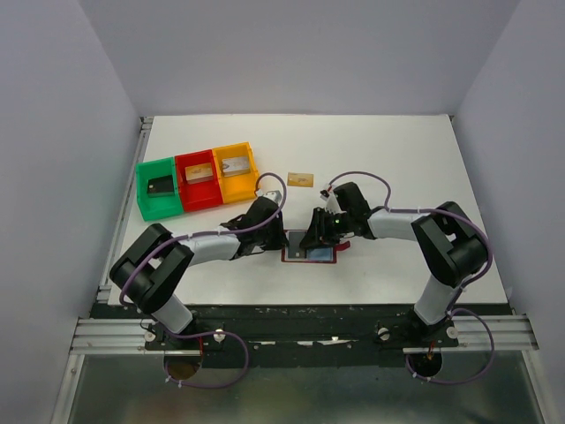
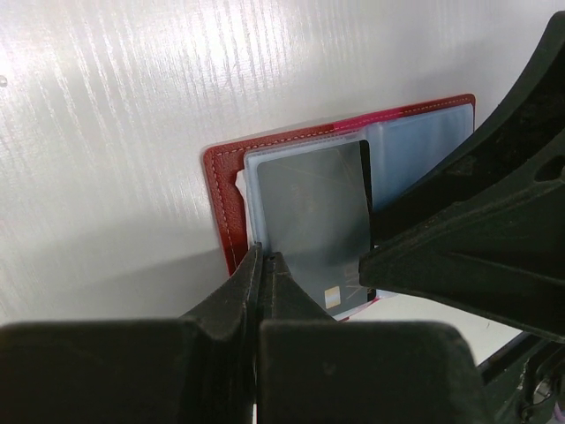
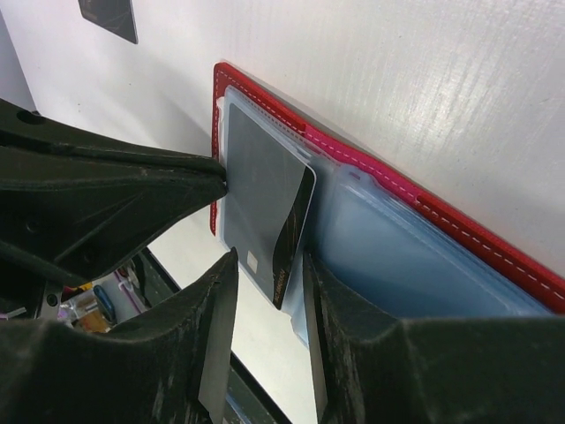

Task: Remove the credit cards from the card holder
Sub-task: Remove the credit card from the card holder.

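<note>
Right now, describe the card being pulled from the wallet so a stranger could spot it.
Find the open red card holder on the white table, between the two grippers near the front edge. The card sticks out of its light blue pocket: dark grey and glossy, unlike the gold card lying alone farther back.
</note>
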